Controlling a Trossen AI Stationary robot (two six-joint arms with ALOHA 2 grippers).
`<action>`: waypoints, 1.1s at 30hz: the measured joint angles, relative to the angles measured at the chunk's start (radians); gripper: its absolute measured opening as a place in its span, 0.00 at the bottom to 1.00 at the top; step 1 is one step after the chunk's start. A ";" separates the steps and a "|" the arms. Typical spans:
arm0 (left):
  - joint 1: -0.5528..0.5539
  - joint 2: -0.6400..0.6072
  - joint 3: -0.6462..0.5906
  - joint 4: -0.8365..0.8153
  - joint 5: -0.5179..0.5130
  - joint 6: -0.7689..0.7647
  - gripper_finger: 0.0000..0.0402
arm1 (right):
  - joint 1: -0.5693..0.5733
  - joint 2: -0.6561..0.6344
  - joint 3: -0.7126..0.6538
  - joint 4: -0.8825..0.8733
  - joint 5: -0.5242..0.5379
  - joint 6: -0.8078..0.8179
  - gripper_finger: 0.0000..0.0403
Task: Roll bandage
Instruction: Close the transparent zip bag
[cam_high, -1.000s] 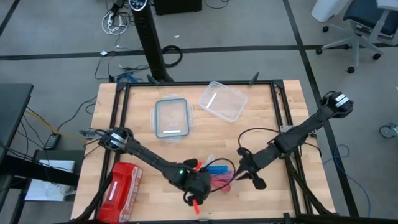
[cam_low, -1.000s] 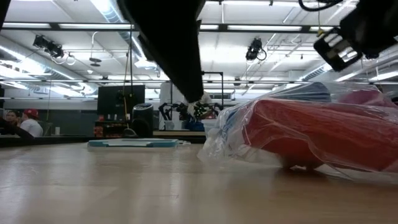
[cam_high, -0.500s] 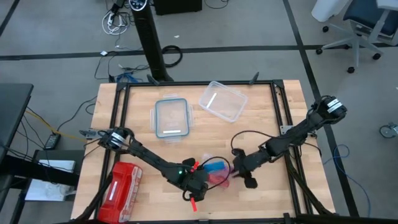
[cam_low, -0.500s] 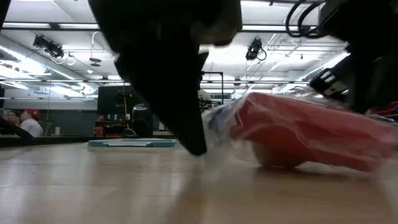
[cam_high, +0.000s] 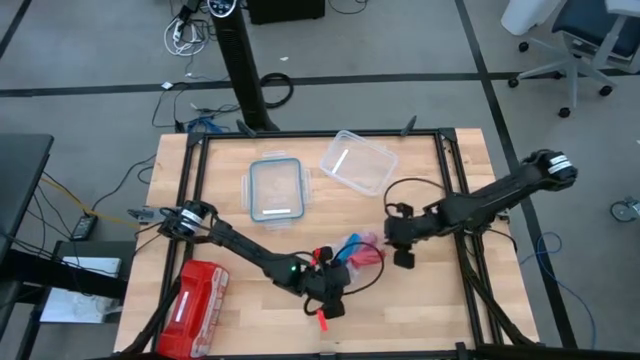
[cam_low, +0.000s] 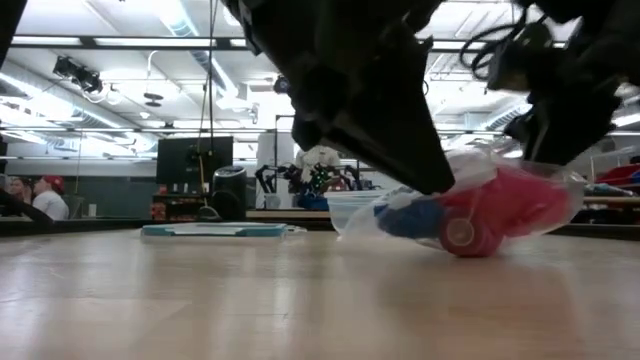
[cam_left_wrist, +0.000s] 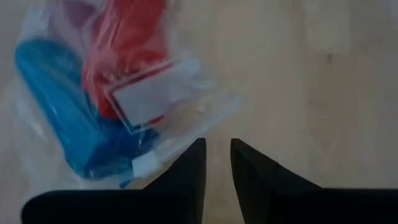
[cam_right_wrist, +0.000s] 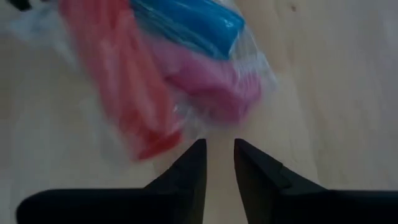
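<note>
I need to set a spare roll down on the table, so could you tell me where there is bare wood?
Bare wood lies between the clear lid and the red pouch, and along the near edge right of the plastic bag. The centre is crowded: both claws, left and right, flank that bag, and the clear container fills the far middle.
</note>
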 joint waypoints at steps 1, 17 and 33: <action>0.000 0.000 0.000 0.002 -0.008 0.007 0.20 | 0.011 -0.031 0.009 -0.033 -0.001 0.013 0.20; 0.005 0.000 0.000 -0.010 -0.190 0.220 0.20 | 0.403 0.020 0.047 0.211 0.330 -0.181 0.19; -0.056 0.004 0.000 -0.006 -0.317 0.553 0.20 | 0.375 0.039 0.046 0.222 0.346 -0.117 0.19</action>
